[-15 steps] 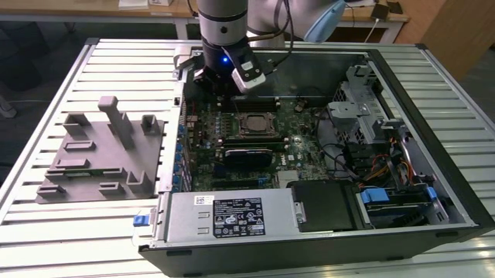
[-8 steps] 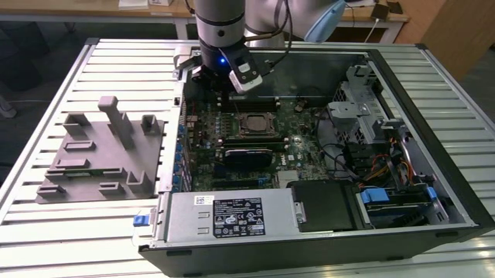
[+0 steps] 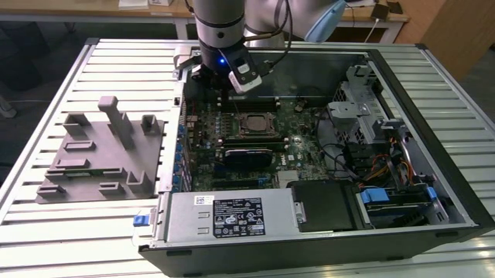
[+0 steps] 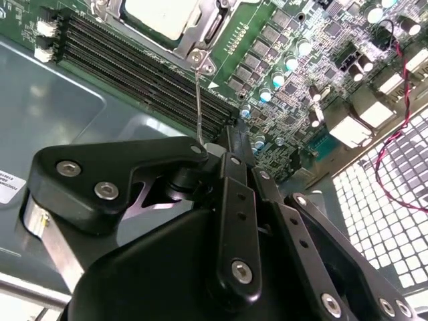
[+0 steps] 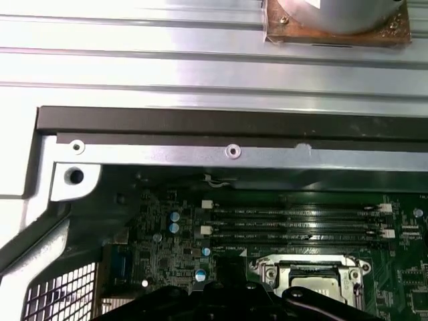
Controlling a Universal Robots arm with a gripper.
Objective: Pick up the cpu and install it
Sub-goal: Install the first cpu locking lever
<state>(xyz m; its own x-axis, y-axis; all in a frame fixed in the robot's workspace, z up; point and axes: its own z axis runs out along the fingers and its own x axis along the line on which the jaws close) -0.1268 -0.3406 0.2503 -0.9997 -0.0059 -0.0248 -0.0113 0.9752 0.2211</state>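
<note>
cpu, where do you have it? (spotter)

i make it lying in the socket on the board, silver top up, inside the open case on the bench. in the second wrist view it looks level. (me)

and the fingers? (spotter)

the fingers look pressed together with nothing between them. they hang over the board's rear edge, with the memory slots between them and the socket. (me)

what's the thin wire beside them? (spotter)

the socket lever, i think. it stands up free just beside the fingers, so i judge the cpu is set in but not clamped. (me)

how would you handle that well? (spotter)

slow and straight. i'd bear only on the lever, never on the cpu's top. i'd keep the linkage off the memory slots and the capacitors, and stop if the wire bows sideways. i'd also watch the cpu's rim for any tilt, since a skewed cpu under a closing clamp could damage the socket. (me)
</note>
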